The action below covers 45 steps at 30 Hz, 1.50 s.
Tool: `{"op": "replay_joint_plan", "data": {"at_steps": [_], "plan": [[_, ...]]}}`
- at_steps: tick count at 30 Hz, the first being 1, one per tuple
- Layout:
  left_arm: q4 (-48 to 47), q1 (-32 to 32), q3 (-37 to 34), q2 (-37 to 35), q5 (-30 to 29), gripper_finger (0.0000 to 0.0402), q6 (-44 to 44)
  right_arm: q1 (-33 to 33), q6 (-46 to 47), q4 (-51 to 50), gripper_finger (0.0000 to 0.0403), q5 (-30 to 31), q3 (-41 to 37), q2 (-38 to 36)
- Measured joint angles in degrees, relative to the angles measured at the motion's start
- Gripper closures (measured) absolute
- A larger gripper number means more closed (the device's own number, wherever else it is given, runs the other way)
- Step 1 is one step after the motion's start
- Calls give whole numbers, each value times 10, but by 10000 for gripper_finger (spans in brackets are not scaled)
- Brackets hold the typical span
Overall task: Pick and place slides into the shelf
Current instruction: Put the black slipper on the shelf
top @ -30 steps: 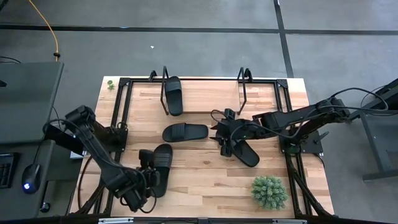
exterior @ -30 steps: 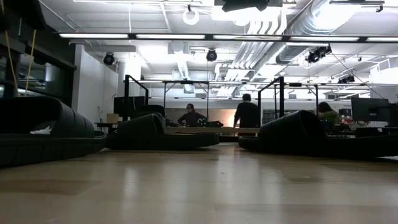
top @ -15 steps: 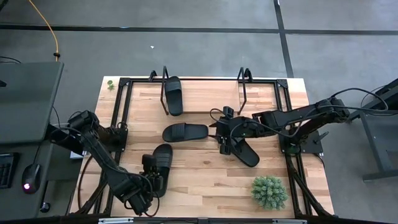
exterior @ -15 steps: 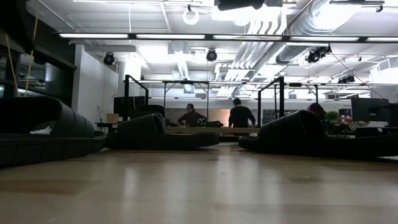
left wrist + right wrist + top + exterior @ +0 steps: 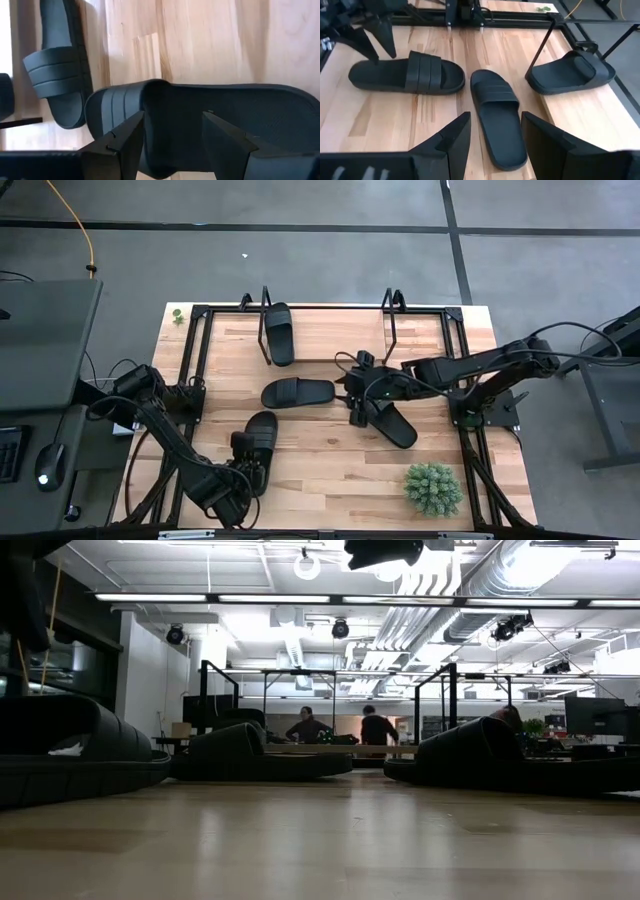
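The right gripper (image 5: 352, 402) is partly covering one sandal (image 5: 393, 424), fingers spread, gripping nothing. The left gripper (image 5: 243, 463), fingers parted, is hanging over another sandal (image 5: 262, 432) near the table (image 5: 330, 470) edge.

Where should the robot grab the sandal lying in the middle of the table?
Probably across the middle sandal at its wide strap, coming down from above: it lies flat, sole down, so the raised strap gives the right gripper, open just short of it, two sides to pinch.

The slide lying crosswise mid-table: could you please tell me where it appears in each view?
High: slide at table centre, before the shelf.
Low: centre.
Left wrist: probably the farther one.
Right wrist: centre.
Landmark: the shelf, its uprights in low and right wrist too.
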Motion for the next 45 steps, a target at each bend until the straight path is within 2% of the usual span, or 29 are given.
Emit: {"op": "replay_joint_plan", "data": {"at_steps": [7,30,37,45], "plan": [[-3,0,0,0,-12,218,0,0,-27,3,237,0,0,21],[-3,1,-36,0,-39,218,-4,0,-27,27,237,2,0,23],[-1,25,-36,0,-39,218,-7,-1,-27,27,237,2,0,23],[-3,47,-36,32,-21,218,-2,-1,-27,27,237,2,0,23]]}}
